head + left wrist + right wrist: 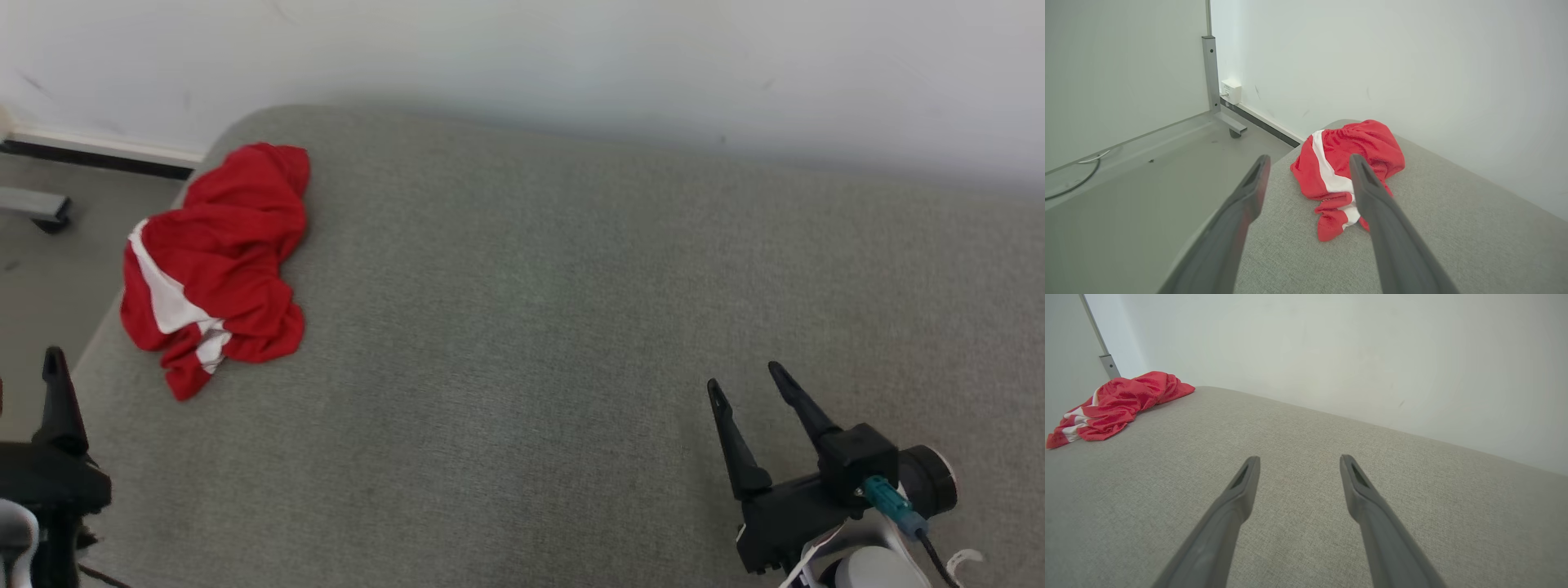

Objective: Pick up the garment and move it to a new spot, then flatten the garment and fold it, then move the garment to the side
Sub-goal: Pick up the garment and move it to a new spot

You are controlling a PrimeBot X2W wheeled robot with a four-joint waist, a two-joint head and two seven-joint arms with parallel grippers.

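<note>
Red garment with white stripes, just crumpled on the grey surface. The left tool sits near the garment and the right tool well apart from it, both spread wide and empty.

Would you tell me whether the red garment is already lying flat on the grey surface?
No, the red garment lies crumpled in a heap near the left edge of the grey surface.

Left claw spread wide, right claw spread wide
</note>
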